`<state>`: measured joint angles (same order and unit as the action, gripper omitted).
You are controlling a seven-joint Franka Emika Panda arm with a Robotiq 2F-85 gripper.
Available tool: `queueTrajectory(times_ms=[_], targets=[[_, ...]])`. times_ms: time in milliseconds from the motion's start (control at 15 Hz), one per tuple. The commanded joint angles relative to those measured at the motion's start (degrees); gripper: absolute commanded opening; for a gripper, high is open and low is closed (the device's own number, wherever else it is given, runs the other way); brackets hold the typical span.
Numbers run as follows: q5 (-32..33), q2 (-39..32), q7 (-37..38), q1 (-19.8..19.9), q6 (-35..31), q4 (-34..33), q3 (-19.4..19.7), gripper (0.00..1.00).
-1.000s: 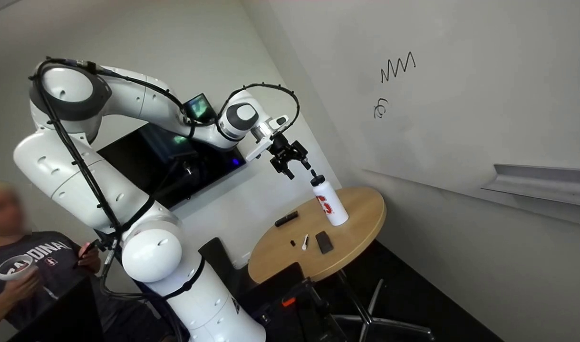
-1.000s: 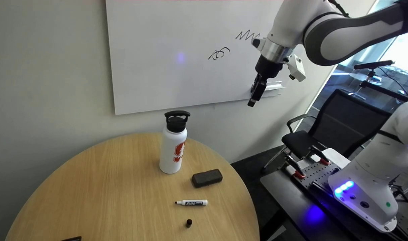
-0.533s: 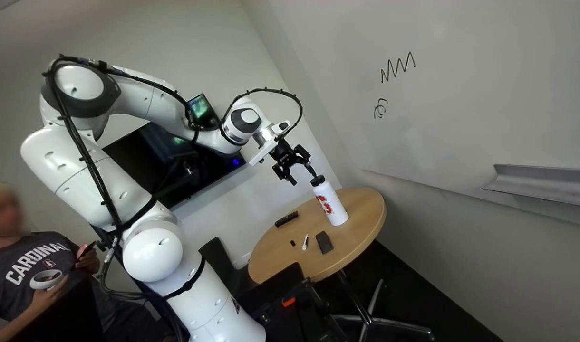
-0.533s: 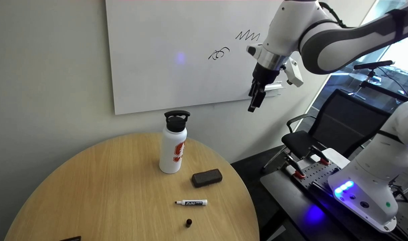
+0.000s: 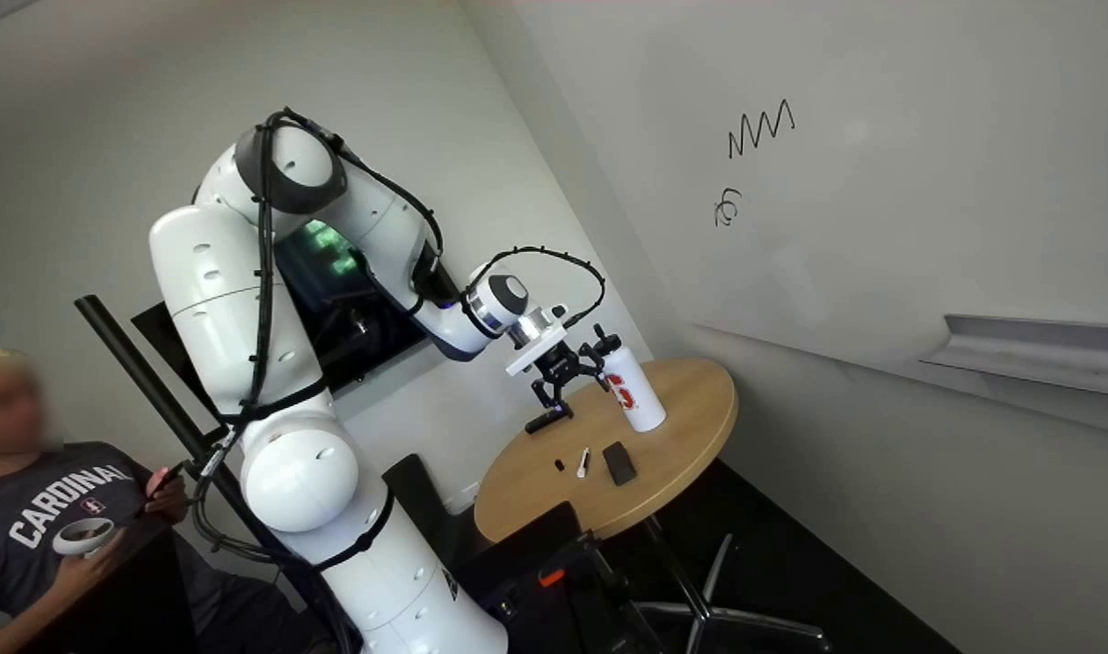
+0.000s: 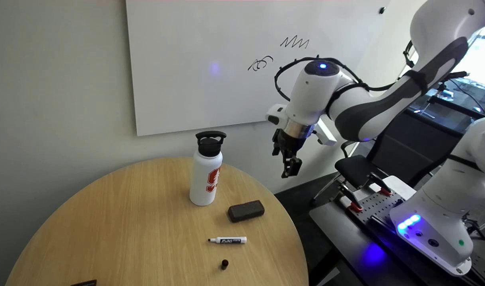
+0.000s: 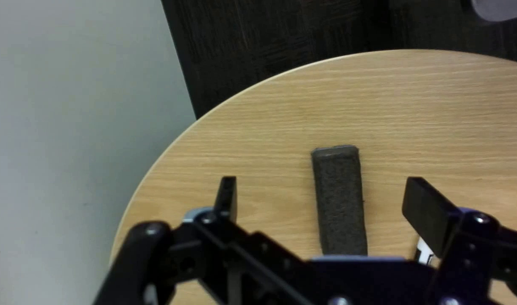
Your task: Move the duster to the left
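Observation:
The duster, a dark flat rectangular block, lies on the round wooden table [image 6: 127, 222] near its edge. It shows in both exterior views [image 5: 619, 463] [image 6: 246, 211] and in the wrist view [image 7: 340, 199], where its near end is hidden behind the gripper body. My gripper [image 7: 320, 190] is open and empty. In the wrist view its two fingers stand apart on either side of the duster, touching nothing. In both exterior views the gripper [image 5: 583, 400] [image 6: 286, 169] is well above the duster's level and apart from it.
A white bottle [image 6: 205, 178] with a black cap stands upright beside the duster, close to the gripper in an exterior view [image 5: 634, 391]. A marker [image 6: 228, 240], its cap [image 6: 224, 264] and a dark long object [image 5: 548, 419] lie on the table. A whiteboard [image 6: 187, 79] hangs behind.
The arm has come down and reached out toward the table, bringing the open gripper lower and nearer the duster. The duster, bottle and marker have not moved.

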<state>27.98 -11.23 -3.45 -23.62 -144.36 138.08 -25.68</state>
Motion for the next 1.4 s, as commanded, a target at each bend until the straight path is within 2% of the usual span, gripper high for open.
queueTrajectory(times_ms=[0, 333, 467, 667, 867, 1067, 1333], targets=[[0.22, -1.47, -0.56, -1.84, -0.15, -0.56, 1.47, 1.00], [0.77, -3.38, -1.34, -2.44, -0.16, -2.01, 2.04, 1.00], [2.58, -5.58, -3.92, -2.63, -2.21, -2.85, 2.30, 1.00], [6.96, -8.63, -10.00, -3.14, -7.15, -3.17, 2.92, 1.00], [9.31, -12.09, -12.78, -2.42, -13.67, -3.52, 3.74, 1.00], [6.64, -16.40, -14.27, -1.75, -17.46, -5.21, 4.14, 1.00], [5.56, -20.65, -12.04, -4.17, -15.49, -9.30, 6.29, 1.00]])
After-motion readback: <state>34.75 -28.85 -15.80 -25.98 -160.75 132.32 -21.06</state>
